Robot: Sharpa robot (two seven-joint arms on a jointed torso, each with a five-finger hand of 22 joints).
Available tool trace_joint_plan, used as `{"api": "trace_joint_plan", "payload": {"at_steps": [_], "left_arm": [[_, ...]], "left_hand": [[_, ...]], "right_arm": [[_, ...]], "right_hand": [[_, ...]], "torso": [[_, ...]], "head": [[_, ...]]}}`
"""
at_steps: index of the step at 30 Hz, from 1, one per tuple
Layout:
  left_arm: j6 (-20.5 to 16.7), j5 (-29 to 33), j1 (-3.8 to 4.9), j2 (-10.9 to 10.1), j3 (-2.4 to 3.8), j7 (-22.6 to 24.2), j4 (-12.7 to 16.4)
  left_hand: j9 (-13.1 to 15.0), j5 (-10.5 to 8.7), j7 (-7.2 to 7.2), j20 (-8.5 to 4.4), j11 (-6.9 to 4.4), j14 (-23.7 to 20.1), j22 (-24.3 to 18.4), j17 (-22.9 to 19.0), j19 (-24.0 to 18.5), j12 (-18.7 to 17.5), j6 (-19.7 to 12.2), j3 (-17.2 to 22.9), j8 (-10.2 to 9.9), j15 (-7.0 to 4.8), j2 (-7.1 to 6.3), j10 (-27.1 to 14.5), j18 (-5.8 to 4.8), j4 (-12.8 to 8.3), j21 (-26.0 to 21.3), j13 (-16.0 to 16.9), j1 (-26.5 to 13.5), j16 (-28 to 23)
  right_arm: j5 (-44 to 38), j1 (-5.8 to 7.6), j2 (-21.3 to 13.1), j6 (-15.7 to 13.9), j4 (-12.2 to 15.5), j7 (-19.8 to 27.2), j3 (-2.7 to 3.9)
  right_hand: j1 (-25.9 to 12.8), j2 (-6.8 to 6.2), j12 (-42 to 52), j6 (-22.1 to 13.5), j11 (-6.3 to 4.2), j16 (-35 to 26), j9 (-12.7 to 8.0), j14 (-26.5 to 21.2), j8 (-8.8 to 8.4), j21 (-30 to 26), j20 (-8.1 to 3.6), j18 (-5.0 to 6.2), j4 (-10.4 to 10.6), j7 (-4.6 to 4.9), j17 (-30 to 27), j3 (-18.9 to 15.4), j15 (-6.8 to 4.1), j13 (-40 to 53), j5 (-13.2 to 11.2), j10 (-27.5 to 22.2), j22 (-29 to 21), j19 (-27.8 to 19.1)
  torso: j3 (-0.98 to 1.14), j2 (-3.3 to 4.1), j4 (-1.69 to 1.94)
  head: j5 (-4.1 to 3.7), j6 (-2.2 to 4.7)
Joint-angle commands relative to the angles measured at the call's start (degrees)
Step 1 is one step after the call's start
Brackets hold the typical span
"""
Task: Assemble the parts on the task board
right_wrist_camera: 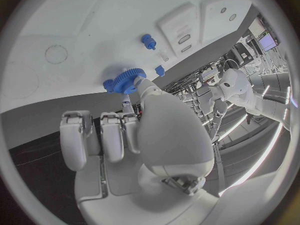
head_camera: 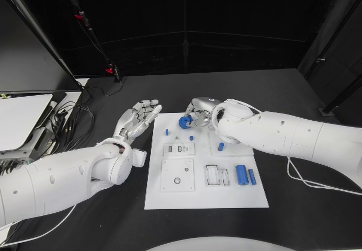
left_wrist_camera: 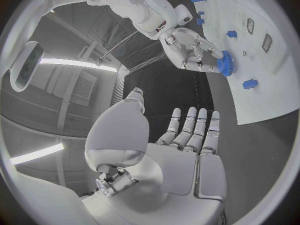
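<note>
- A blue gear (head_camera: 184,122) is held by the right hand (head_camera: 199,112) at the far left corner of the task board (head_camera: 205,197), just above or on the white surface; contact with the board cannot be told
- In the head view the gear is seen almost face-on, its round face turned upward and toward the camera, so its axis runs roughly up from the board with a slight tilt
- In the right wrist view the gear (right_wrist_camera: 124,80) is seen more from the side, its toothed rim pinched at the fingertips (right_wrist_camera: 139,81) of the right hand (right_wrist_camera: 119,135), flat face lying near parallel to the board (right_wrist_camera: 94,30)
- In the left wrist view the gear (left_wrist_camera: 225,63) is shown edge-on beside the board's border, with the right hand (left_wrist_camera: 190,50) closed round it from the dark table side
- The left hand (head_camera: 139,117) is held released, fingers straight and spread, nothing in it, over the black table (head_camera: 302,209) just left of the board; its flat palm (left_wrist_camera: 187,160) is shown in the left wrist view
- A blue cylinder (head_camera: 240,174) and a thinner blue bar (head_camera: 251,176) lie side by side on the board's near right part, long axes running from near to far
- Small blue pegs (head_camera: 191,137) stand near the board's middle; one blue peg (right_wrist_camera: 148,41) is seen close in the right wrist view
</note>
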Motion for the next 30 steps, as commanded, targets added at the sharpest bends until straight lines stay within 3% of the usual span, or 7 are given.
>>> {"api": "trace_joint_plan", "payload": {"at_steps": [1, 16, 30], "left_arm": [[0.38, -0.32, 0.08, 0.08, 0.04, 14.84, 0.01], [0.35, -0.32, 0.08, 0.08, 0.00, 14.78, -0.08], [0.32, -0.32, 0.08, 0.06, -0.01, 14.69, -0.13]], "left_hand": [[-0.08, 0.27, 9.48, 0.10, 0.05, -0.12, 0.09, -0.09, -0.37, 0.26, 0.07, 0.37, 0.19, 0.46, 0.43, -0.34, 0.93, 0.05, 0.29, -0.08, -0.03, 0.34], [-0.11, 0.29, 9.48, 0.10, 0.05, -0.13, 0.11, -0.09, -0.37, 0.28, 0.07, 0.39, 0.20, 0.47, 0.52, -0.35, 0.93, 0.04, 0.31, -0.08, 0.01, 0.36], [-0.17, 0.32, 9.48, 0.11, 0.05, -0.13, 0.12, -0.09, -0.39, 0.32, 0.06, 0.42, 0.23, 0.47, 0.65, -0.37, 0.94, 0.03, 0.35, -0.09, 0.08, 0.39]], "right_arm": [[-0.39, -0.35, -0.22, -0.06, -0.03, -0.15, -0.28], [-0.22, -0.38, -0.97, -0.45, 0.62, -0.36, -0.27], [-0.15, -0.38, -0.76, 0.93, 0.55, -1.07, -0.27]], "right_hand": [[-0.47, -0.15, 0.15, 0.44, 0.40, 0.14, 0.21, 5.96, 0.04, 0.19, -0.15, -0.43, 0.05, 0.20, 15.06, -0.47, 0.15, 15.08, 0.18, 6.06, 15.09, 5.86], [-0.53, -0.16, 0.15, 0.58, 0.45, 0.14, 0.24, 5.96, 0.07, 0.19, -0.13, -0.43, 0.07, 0.28, 15.06, -0.50, 0.18, 15.08, 0.16, 6.06, 15.09, 5.86], [-0.69, -0.27, 0.15, 0.23, 0.63, 0.14, 0.14, 5.96, -0.32, 0.19, -0.03, -0.43, 0.08, 0.44, 15.06, -0.63, 0.31, 15.08, 0.08, 6.06, 15.09, 5.86]], "torso": [[0.02, 0.02, 0.01], [0.02, 0.01, 0.00], [0.02, 0.03, 0.03]], "head": [[-0.03, 0.06], [-0.08, -0.04], [-0.32, 0.04]]}}
